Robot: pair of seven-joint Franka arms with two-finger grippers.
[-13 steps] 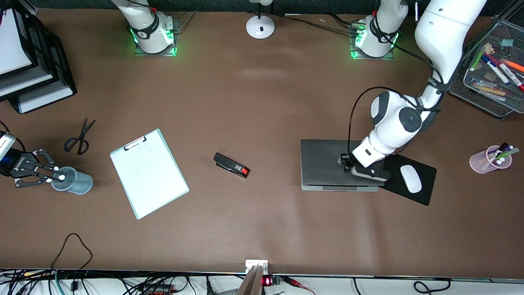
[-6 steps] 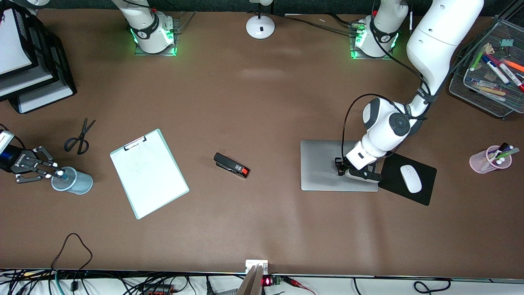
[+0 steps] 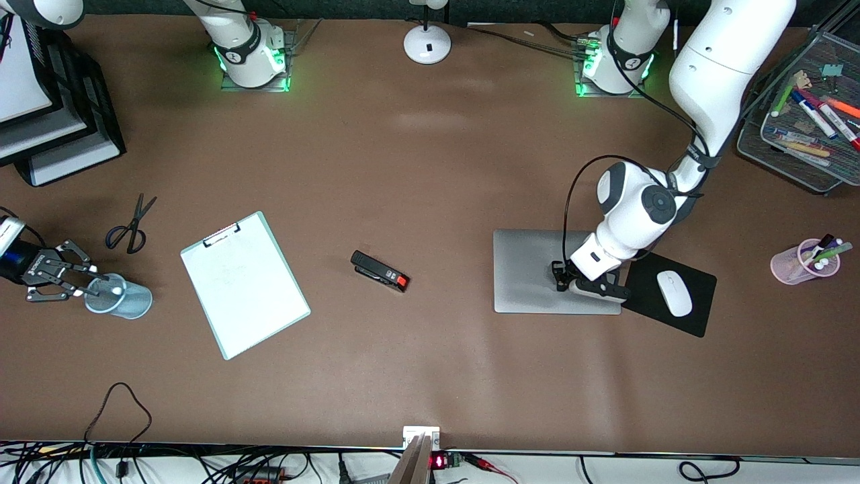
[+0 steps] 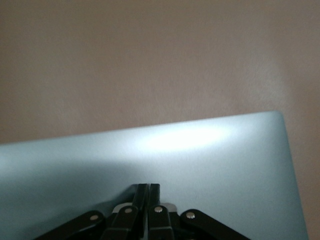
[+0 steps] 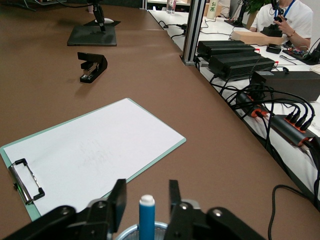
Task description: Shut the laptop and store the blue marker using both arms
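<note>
The silver-grey laptop (image 3: 531, 272) lies closed flat beside a black mouse mat. My left gripper (image 3: 559, 279) is shut, and its fingertips rest on the lid (image 4: 210, 160) in the left wrist view, where the gripper (image 4: 148, 189) holds nothing. The blue marker (image 5: 146, 220) stands upright, white end up, in a blue-grey cup (image 3: 124, 299) at the right arm's end of the table. My right gripper (image 5: 146, 197) is open, with one finger on each side of the marker's top and not touching it. It also shows in the front view (image 3: 89, 285) at the cup's rim.
A white clipboard (image 3: 245, 286) and a black stapler (image 3: 379, 271) lie between cup and laptop, scissors near the cup. A white mouse (image 3: 674, 294) sits on the mat (image 3: 699, 316). A pink pen cup (image 3: 799, 263) and a mesh tray (image 3: 806, 161) stand at the left arm's end.
The laptop lid went from slightly raised to flat under my left gripper. My right gripper opened, let the marker go into the cup and drew back a little.
</note>
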